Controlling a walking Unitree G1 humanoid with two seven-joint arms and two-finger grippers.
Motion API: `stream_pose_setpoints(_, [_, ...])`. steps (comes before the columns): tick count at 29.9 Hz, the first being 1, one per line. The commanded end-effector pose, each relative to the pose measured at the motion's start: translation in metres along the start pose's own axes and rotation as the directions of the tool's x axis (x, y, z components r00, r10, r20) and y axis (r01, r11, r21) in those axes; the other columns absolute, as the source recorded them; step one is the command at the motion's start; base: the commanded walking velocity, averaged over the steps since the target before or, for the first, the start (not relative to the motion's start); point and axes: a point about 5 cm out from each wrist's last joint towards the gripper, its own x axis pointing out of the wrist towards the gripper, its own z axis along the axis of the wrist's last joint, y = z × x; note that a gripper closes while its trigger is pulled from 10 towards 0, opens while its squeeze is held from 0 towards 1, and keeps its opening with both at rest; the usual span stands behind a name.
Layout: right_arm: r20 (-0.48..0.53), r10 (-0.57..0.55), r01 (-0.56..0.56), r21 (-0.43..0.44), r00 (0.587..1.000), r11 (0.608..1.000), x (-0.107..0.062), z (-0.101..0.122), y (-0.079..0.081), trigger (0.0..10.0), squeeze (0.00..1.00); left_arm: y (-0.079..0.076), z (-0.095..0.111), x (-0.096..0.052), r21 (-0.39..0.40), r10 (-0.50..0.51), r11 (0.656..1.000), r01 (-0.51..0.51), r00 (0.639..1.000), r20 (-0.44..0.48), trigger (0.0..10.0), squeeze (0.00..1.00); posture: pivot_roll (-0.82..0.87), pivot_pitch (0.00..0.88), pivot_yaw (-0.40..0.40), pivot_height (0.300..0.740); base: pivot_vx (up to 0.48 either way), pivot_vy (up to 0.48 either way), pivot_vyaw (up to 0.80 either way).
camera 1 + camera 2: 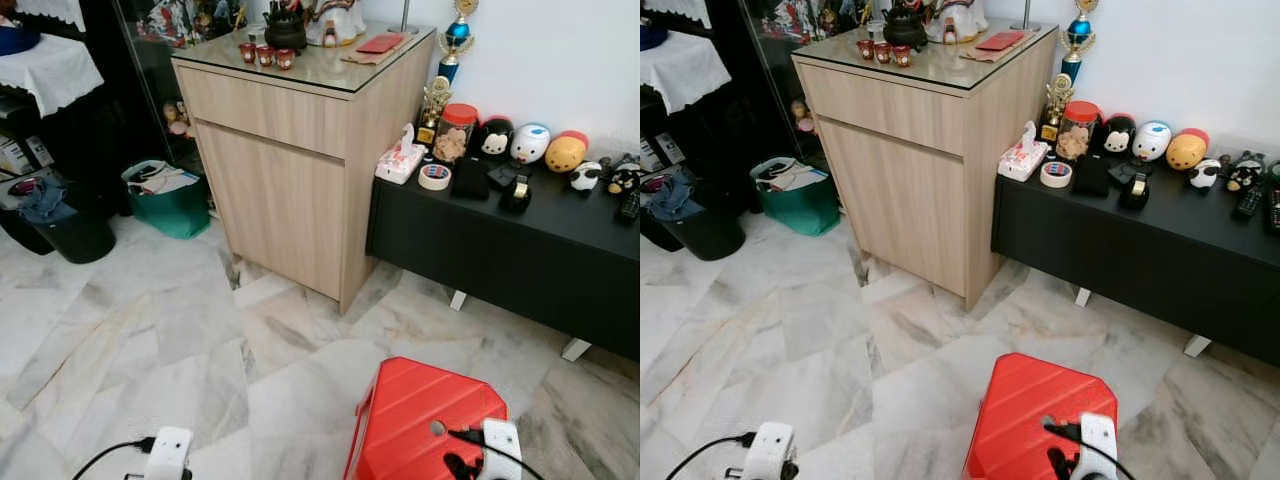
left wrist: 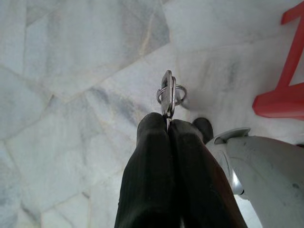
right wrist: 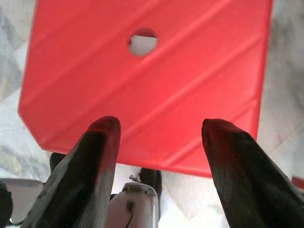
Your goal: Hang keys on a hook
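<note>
Marble floor tiles [image 1: 150,330], grey-veined and pale, spread before us, and on them stands a tall light-wood cabinet with a glass top [image 1: 300,150], touching a low black sideboard [image 1: 500,250] against the white wall. On that sideboard sit round cartoon figurines [image 1: 530,143], a gold trophy [image 1: 436,100] and a roll of tape [image 1: 434,177]. Near our feet is a red plastic stool with a round hole in its seat [image 3: 142,71]. Our right gripper [image 3: 159,126] hangs above the stool, its fingers spread wide apart. Our left gripper [image 2: 168,123] hangs over the floor, its fingers pressed together on a small set of silver keys on a ring [image 2: 168,92].
</note>
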Motion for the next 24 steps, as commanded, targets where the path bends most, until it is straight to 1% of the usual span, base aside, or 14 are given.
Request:
stream_pose_setpoints(1, [0.015,-0.016,0.016,0.030,1.000,0.999,-0.0005,-0.0022,-0.0001,10.0,0.00,-0.0007,-0.0044,-0.0007,-0.023,0.010,1.000,-0.010,1.000,-0.014,10.0,0.00,-0.04,0.000,0.042,0.740,0.000,0.000,0.00])
stream_pose_setpoints(4, [0.015,-0.012,0.011,0.027,1.000,1.000,-0.0008,-0.0052,0.0011,10.0,0.00,0.0008,-0.0048,-0.0009,-0.041,0.021,0.999,-0.022,1.000,-0.015,10.0,0.00,-0.04,0.000,0.047,0.740,0.000,0.000,0.00])
stream_pose_setpoints(5, [0.007,-0.014,0.014,0.024,1.000,1.000,-0.0015,-0.0104,0.0020,10.0,0.00,0.0021,-0.0050,-0.0008,-0.085,0.034,0.996,-0.036,0.999,-0.021,10.0,0.00,-0.04,0.000,0.048,0.740,0.000,0.000,0.00])
stream_pose_setpoints(6, [0.005,-0.018,0.018,0.026,1.000,1.000,-0.0016,-0.0116,0.0020,10.0,0.00,0.0019,-0.0045,-0.0006,-0.101,0.035,0.994,-0.037,0.999,-0.023,10.0,0.00,-0.05,0.000,0.038,0.740,0.000,0.000,0.00])
stream_pose_setpoints(9, [0.011,-0.020,0.020,0.011,1.000,1.000,-0.0009,-0.0078,0.0021,10.0,0.00,0.0009,-0.0030,-0.0001,-0.104,0.035,0.994,-0.036,0.999,-0.019,10.0,0.00,-0.05,0.000,0.032,0.740,0.000,0.000,0.00])
stream_pose_setpoints(10, [0.005,-0.018,0.018,-0.024,1.000,1.000,-0.0006,-0.0057,0.0014,10.0,0.00,-0.0010,-0.0013,0.0006,-0.109,0.034,0.993,-0.035,0.999,-0.014,10.0,0.00,-0.05,0.000,0.025,0.740,0.000,0.000,0.00])
stream_pose_setpoints(11, [0.005,-0.018,0.018,-0.024,1.000,1.000,-0.0006,-0.0057,0.0014,10.0,0.00,-0.0010,-0.0013,0.0006,-0.109,0.034,0.993,-0.035,0.999,-0.014,10.0,0.00,-0.05,0.000,0.025,0.740,0.000,0.000,0.00])
stream_pose_setpoints(12, [0.000,-0.014,0.014,-0.075,1.000,0.997,-0.0006,-0.0044,0.0003,10.0,0.00,-0.0031,-0.0009,0.0009,-0.110,0.030,0.993,-0.032,0.999,-0.014,10.0,0.00,-0.05,0.000,0.019,0.740,0.000,0.000,0.00])
stream_pose_setpoints(13, [0.001,-0.016,0.016,-0.086,1.000,0.996,-0.0008,-0.0032,-0.0017,10.0,0.00,-0.0059,-0.0005,0.0013,-0.101,0.021,0.995,-0.023,1.000,-0.014,10.0,0.00,-0.04,0.000,0.014,0.740,0.000,0.000,0.00])
stream_pose_setpoints(16, [0.006,-0.030,0.031,-0.081,1.000,0.996,-0.0009,-0.0022,-0.0038,10.0,0.00,-0.0079,-0.0009,0.0014,-0.085,0.013,0.996,-0.014,1.000,-0.016,10.0,0.00,-0.04,0.000,0.014,0.740,0.000,0.000,0.00])
stream_pose_setpoints(19, [0.006,-0.033,0.033,-0.075,0.999,0.997,-0.0009,-0.0023,-0.0035,10.0,0.00,-0.0065,-0.0020,0.0011,-0.093,0.018,0.995,-0.019,1.000,-0.020,10.0,0.00,-0.05,0.000,0.017,0.740,0.000,0.000,0.00])
stream_pose_setpoints(21, [-0.002,-0.014,0.014,-0.121,1.000,0.993,-0.0006,-0.0032,-0.0009,10.0,0.00,-0.0045,-0.0031,0.0007,-0.086,0.020,0.996,-0.022,0.999,-0.024,10.0,0.00,-0.06,0.000,0.022,0.740,0.000,0.000,0.00])
stream_pose_setpoints(24, [-0.008,-0.011,0.010,-0.134,1.000,0.991,-0.0005,-0.0040,0.0003,10.0,0.00,-0.0037,-0.0031,0.0005,-0.087,0.021,0.996,-0.024,0.999,-0.024,10.0,0.00,-0.06,0.000,0.025,0.740,0.000,0.000,0.00])
